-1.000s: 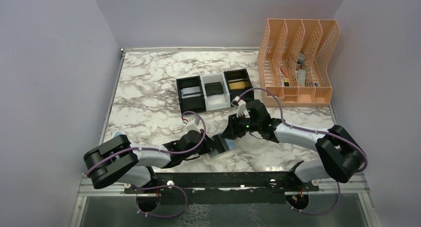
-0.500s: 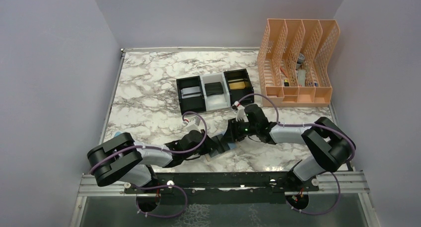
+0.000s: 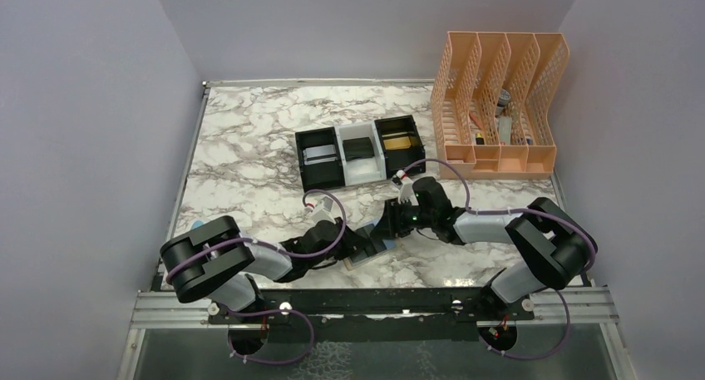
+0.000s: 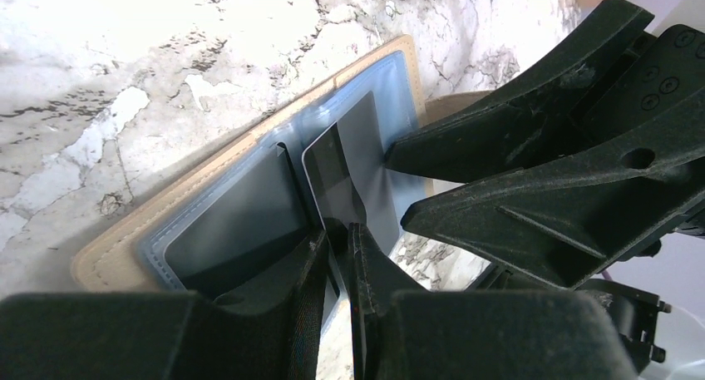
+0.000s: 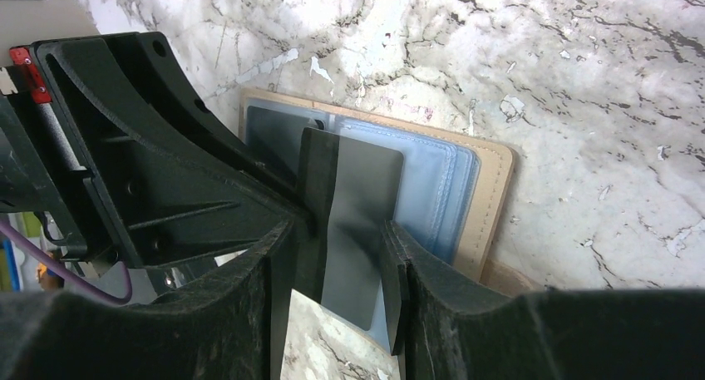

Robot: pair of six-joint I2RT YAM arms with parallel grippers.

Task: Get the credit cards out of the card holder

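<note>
Robot lab cell, office-style mock-up: plain lilac walls (image 3: 83, 106) box in a marble-print desk (image 3: 241, 147), two arms (image 3: 249, 259) bolted to a dark rail (image 3: 374, 299) at its near edge, peach file organizer (image 3: 499, 106) and small bins (image 3: 324, 179) on it.

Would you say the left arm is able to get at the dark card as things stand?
Likely yes: the dark card stands between the fingers of the left gripper, with nothing blocking it.

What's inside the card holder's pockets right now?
A dark card sits in one clear pocket of the card holder. A second dark card is raised above it in the left gripper. Its fingers cover the rest.
</note>
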